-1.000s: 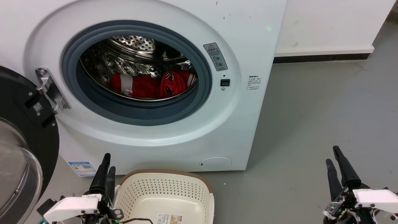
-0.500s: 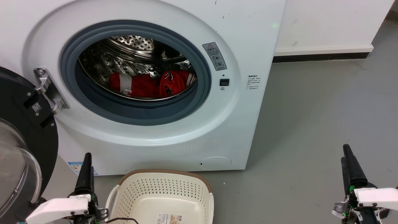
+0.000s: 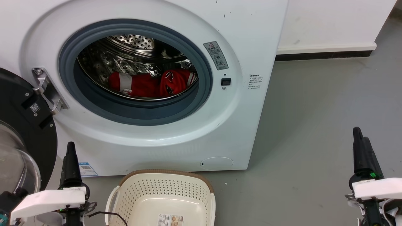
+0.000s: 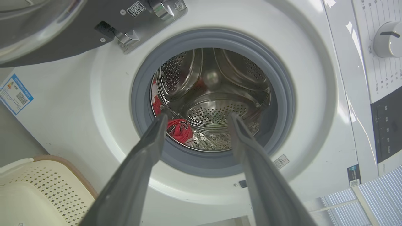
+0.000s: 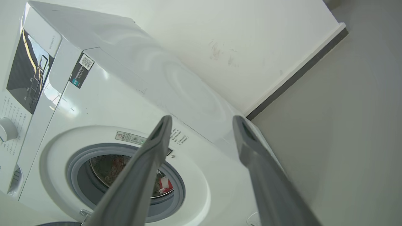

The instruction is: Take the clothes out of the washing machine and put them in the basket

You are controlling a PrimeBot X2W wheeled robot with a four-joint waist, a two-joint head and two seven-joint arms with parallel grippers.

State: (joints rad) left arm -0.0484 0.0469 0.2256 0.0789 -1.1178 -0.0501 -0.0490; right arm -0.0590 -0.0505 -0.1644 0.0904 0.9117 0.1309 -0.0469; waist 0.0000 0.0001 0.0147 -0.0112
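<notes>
**Red clothes [image 3: 147, 85] lie across the drum [image 3: 135, 42]**

Bright red with white stripes, they stretch left to right on the drum floor of the washing machine [image 3: 163, 141], the basket [image 3: 166, 172] just before it. The left claw [image 4: 198, 116], spread, faces the porthole [image 4: 213, 163]. The right claw [image 5: 202, 118], also spread, hangs aside. Both are well apart from them.

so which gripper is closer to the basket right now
Left. The left gripper is just beside the basket, off its left handle. The right gripper is far off to the basket's right, above the grey floor.
</notes>
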